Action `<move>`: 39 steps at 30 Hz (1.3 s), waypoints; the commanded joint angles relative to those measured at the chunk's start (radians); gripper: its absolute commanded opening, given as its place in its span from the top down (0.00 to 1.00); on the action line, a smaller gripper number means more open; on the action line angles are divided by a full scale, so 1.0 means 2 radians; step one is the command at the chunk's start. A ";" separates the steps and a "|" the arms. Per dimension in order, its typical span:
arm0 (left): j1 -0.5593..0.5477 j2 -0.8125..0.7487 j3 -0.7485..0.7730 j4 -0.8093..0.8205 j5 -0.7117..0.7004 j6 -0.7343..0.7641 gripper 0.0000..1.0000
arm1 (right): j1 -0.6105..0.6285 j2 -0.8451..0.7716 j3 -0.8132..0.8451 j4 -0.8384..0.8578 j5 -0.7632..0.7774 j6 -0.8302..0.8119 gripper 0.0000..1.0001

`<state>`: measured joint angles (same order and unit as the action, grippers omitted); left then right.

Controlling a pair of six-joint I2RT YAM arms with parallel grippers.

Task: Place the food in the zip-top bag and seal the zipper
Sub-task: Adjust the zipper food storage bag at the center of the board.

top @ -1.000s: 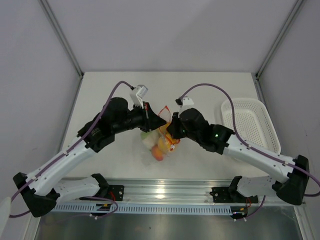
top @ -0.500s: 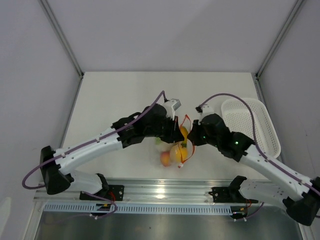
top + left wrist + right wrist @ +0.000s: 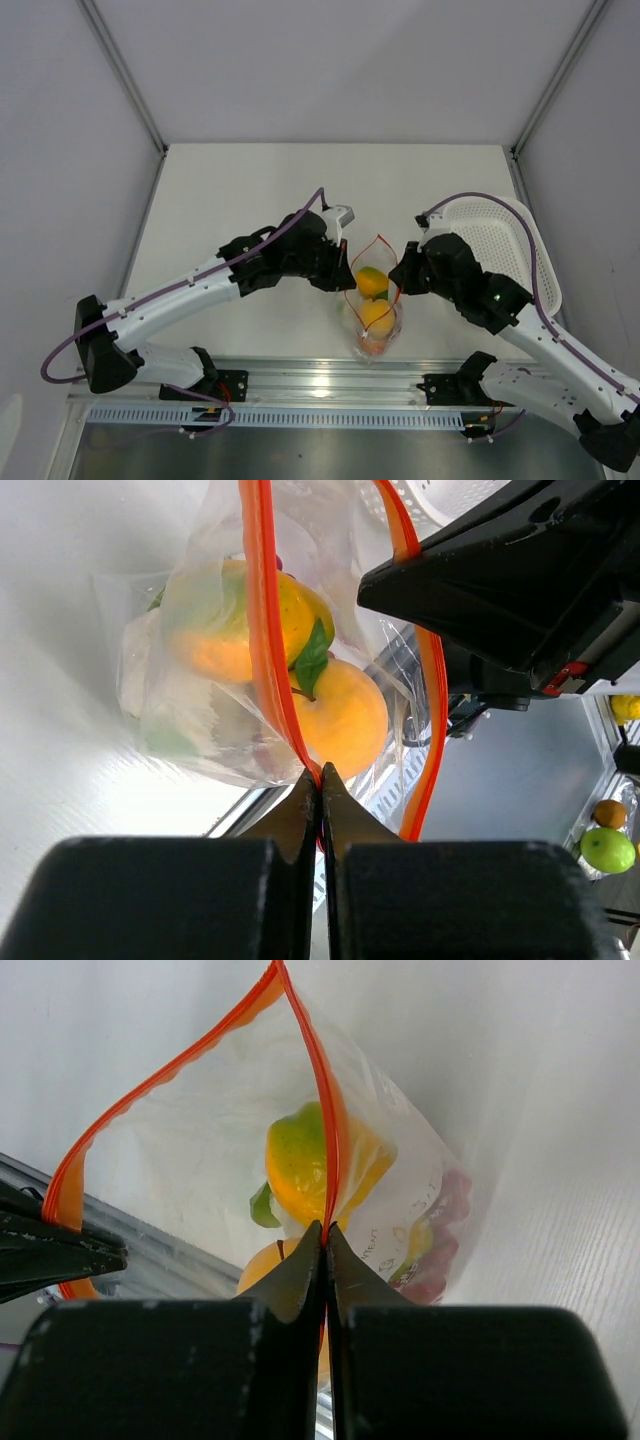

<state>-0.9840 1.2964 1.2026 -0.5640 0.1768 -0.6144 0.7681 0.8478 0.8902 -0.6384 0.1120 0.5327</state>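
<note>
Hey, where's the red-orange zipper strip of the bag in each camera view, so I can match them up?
Top external: the zipper is an open loop at the picture's centre.
Left wrist: two strips run down from the top edge; the left gripper pinches the left one.
Right wrist: a peaked loop from top centre; the right gripper pinches its right side.
Shared landmark: the orange fruits, seen in all three.

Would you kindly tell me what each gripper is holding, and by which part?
Both hold the zip-top bag by its zipper: the left gripper pinches one lip of the open mouth, the right gripper the opposite lip.
</note>
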 commanded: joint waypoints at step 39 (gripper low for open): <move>0.007 -0.037 -0.086 0.115 -0.063 -0.128 0.99 | 0.053 0.055 0.140 -0.056 -0.049 -0.010 0.28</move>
<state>-0.9737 1.2522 1.0451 -0.3870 0.0971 -0.7788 0.8387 1.0164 1.1278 -0.6331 -0.0135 0.5442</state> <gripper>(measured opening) 0.005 0.722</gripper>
